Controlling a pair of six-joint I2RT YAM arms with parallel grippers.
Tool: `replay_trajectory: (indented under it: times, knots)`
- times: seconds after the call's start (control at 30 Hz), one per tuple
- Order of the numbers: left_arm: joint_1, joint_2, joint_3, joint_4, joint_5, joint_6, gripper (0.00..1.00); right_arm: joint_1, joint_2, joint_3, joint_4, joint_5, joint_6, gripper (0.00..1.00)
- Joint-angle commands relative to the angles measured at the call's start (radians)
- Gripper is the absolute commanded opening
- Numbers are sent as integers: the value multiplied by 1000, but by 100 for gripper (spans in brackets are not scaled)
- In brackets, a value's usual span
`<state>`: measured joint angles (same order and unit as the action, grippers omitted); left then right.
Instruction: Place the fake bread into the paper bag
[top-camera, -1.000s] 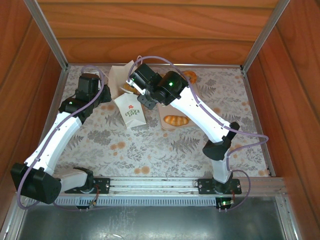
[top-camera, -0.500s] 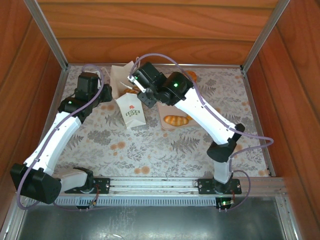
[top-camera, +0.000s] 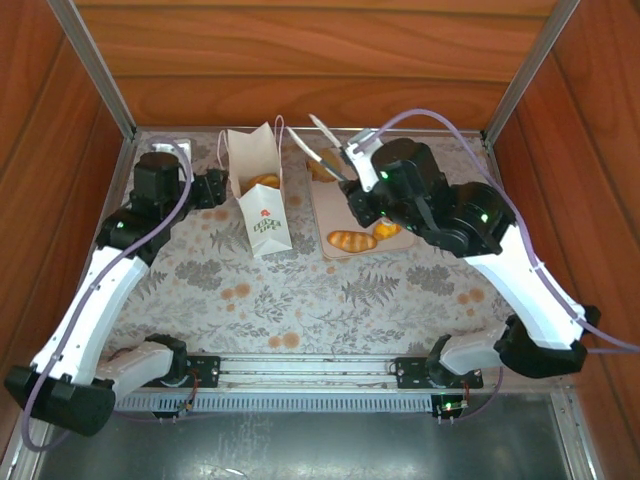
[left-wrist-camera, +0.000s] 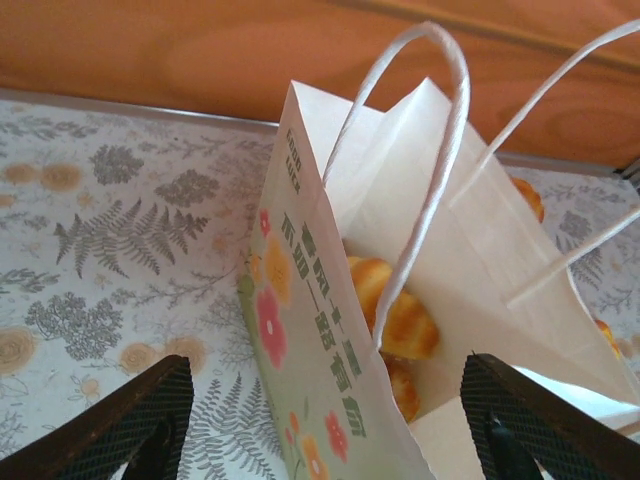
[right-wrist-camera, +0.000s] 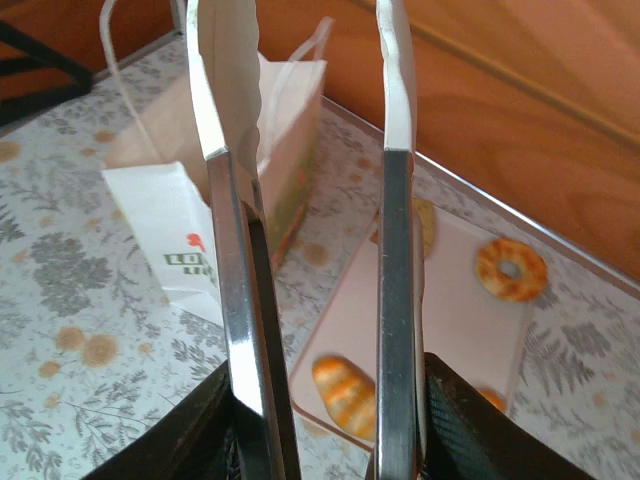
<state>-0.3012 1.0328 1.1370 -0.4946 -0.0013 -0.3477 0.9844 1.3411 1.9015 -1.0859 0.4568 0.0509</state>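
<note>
The white paper bag (top-camera: 265, 205) stands open at the back left of the table, with golden fake bread (top-camera: 262, 182) inside it. In the left wrist view the bag (left-wrist-camera: 330, 330) and its bread (left-wrist-camera: 400, 318) lie close ahead. My left gripper (top-camera: 214, 188) (left-wrist-camera: 330, 430) is open, its fingers spread either side of the bag's near edge without touching it. My right gripper (top-camera: 356, 176) (right-wrist-camera: 320, 440) is shut on thin metal tongs (right-wrist-camera: 232, 300), held above the tray; nothing sits between the tong tips. A striped roll (top-camera: 352, 240) (right-wrist-camera: 345, 395) and a ring (right-wrist-camera: 512, 270) lie on the tray.
The flat beige-pink tray (top-camera: 333, 212) (right-wrist-camera: 440, 330) lies right of the bag, with another small pastry (top-camera: 388, 230) on it. Wooden walls close in the back and both sides. The flower-print table cover (top-camera: 300, 290) is bare in front.
My left gripper has opened and let go of the bag, which now stands upright. My right arm has swung right with the tongs, from over the bag to above the tray.
</note>
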Motion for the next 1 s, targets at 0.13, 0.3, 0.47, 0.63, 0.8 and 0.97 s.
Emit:
replay_trajectory:
  times: [0.13, 0.3, 0.47, 0.63, 0.8, 0.97]
  knots:
    - [16, -139, -67, 29, -10, 23, 84, -121, -103, -212, 35, 9, 104, 45]
    - [16, -207, -116, 49, -21, 14, 85, -240, -125, -356, 71, -91, 121, 46]
    - [17, -264, -164, 67, -52, 10, 86, -342, -86, -455, 139, -197, 92, 48]
    - [17, -292, -191, 97, -97, -7, 86, -433, -1, -523, 245, -319, 74, 47]
    - [17, -276, -197, 131, -90, 9, 86, -467, 138, -526, 309, -314, 29, 48]
    - [17, -241, -187, 148, -78, 31, 86, -476, 294, -458, 320, -270, -34, 49]
